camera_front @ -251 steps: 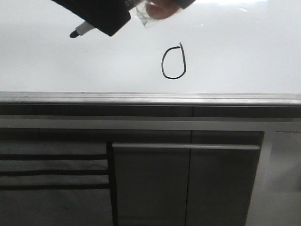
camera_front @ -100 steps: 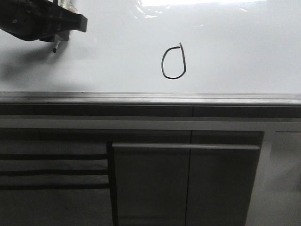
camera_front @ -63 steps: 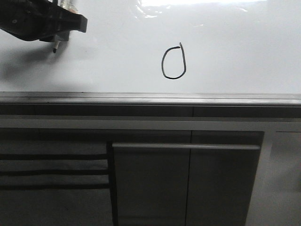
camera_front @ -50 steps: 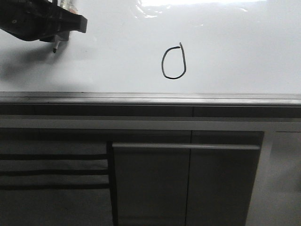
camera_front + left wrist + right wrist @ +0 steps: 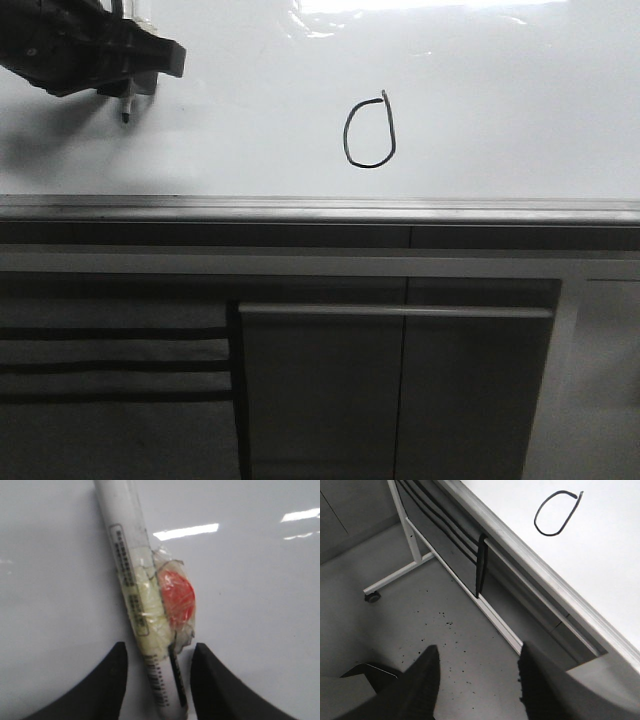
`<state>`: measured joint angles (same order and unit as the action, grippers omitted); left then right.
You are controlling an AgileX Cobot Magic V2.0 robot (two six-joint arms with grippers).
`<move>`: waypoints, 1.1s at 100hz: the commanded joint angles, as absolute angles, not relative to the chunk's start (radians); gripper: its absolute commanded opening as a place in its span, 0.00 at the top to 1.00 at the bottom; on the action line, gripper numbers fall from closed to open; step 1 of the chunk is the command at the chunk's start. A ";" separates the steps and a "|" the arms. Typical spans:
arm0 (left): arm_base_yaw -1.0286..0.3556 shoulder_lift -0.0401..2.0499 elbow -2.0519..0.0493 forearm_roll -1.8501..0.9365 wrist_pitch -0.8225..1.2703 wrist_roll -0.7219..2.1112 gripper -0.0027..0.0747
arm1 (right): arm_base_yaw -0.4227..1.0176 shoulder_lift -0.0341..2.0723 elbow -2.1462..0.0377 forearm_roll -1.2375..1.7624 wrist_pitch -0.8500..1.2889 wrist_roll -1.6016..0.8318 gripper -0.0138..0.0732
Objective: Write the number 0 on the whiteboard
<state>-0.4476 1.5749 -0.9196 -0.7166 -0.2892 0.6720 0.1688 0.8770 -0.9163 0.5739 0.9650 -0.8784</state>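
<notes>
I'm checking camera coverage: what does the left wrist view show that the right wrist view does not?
Only the left wrist view shows the marker, with a red piece taped to it, lying between the left gripper fingers. Only the right wrist view shows the number 0, the grey edge rail, the floor and the open, empty right gripper. Both show the whiteboard.
</notes>
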 commanded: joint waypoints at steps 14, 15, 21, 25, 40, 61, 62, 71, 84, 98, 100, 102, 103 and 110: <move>-0.445 1.483 -0.951 -0.615 -0.268 0.696 0.51 | 0.160 0.855 -0.937 0.580 0.920 -0.840 0.47; -0.445 1.478 -0.951 -0.615 -0.257 0.699 0.50 | 0.160 0.852 -0.937 0.572 0.920 -0.829 0.47; -0.445 1.436 -0.951 -0.613 -0.199 0.724 0.45 | 0.160 0.835 -0.937 0.536 0.920 -0.792 0.47; -0.445 1.405 -0.951 -0.609 -0.144 0.728 0.42 | 0.160 0.822 -0.937 0.506 0.920 -0.763 0.47; -0.441 1.273 -0.951 -0.580 0.103 0.730 0.37 | 0.160 0.765 -0.935 0.396 0.916 -0.618 0.47; -0.337 1.096 -0.951 -0.391 0.474 0.604 0.37 | 0.160 0.674 -0.883 0.128 0.902 -0.360 0.47; -0.325 1.084 -0.951 -0.385 0.492 0.592 0.37 | 0.160 0.670 -0.877 0.109 0.899 -0.330 0.47; -0.249 1.012 -0.949 -0.292 0.595 0.450 0.37 | 0.160 0.625 -0.835 0.023 0.871 -0.156 0.47; -0.134 0.910 -0.930 -0.234 0.677 0.321 0.37 | 0.160 0.549 -0.757 0.000 0.802 -0.011 0.47; -0.044 0.759 -0.825 -0.240 0.632 0.296 0.37 | 0.160 0.452 -0.672 0.000 0.676 0.030 0.47; -0.035 0.724 -0.803 -0.242 0.613 0.296 0.37 | 0.160 0.438 -0.659 0.000 0.661 0.033 0.47; -0.030 0.698 -0.780 -0.248 0.595 0.296 0.37 | 0.160 0.424 -0.647 0.000 0.647 0.035 0.47; -0.029 0.689 -0.765 -0.250 0.588 0.296 0.37 | 0.160 0.419 -0.643 0.000 0.638 0.038 0.47; -0.028 0.601 -0.689 -0.279 0.533 0.296 0.37 | 0.160 0.378 -0.605 0.000 0.599 0.048 0.47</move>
<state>-0.0375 0.6956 -0.7460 -0.2325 0.6537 0.3116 0.1663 0.4127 -0.6221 0.0157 0.7380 0.0291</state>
